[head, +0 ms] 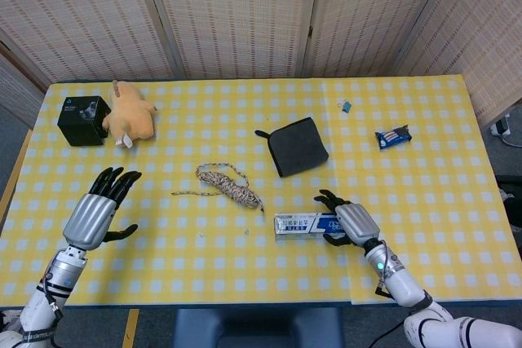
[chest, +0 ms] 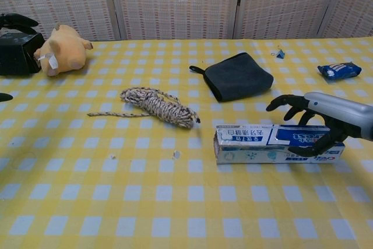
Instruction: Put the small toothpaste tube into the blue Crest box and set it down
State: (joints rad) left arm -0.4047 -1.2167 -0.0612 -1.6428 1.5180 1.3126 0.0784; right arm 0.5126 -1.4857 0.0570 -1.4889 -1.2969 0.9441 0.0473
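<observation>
We see the blue Crest box point(chest: 274, 143) lying flat on its long side on the yellow checked tablecloth point(head: 424, 177), near the front edge, in front of the dark grey pouch point(chest: 238, 76). Its left end is open, but we cannot make out whether the small toothpaste tube sits inside; no tube shows anywhere else. The box face is white and blue with printed writing too small for us to read. The right hand point(chest: 317, 122) covers the box's right end, fingers spread open over the top and front, so it releases the box as it rests on the cloth. The left hand point(head: 96, 211) hovers well to the left with fingers spread and nothing in it; in the chest view only its dark fingertips show at the frame edge. Left of the box lies a coiled speckled rope point(chest: 156, 106). Farther back sit a yellow plush toy point(head: 131, 116), a black box point(head: 83, 120), a blue snack wrapper point(head: 393, 136) and a small clip point(head: 346, 106).
</observation>
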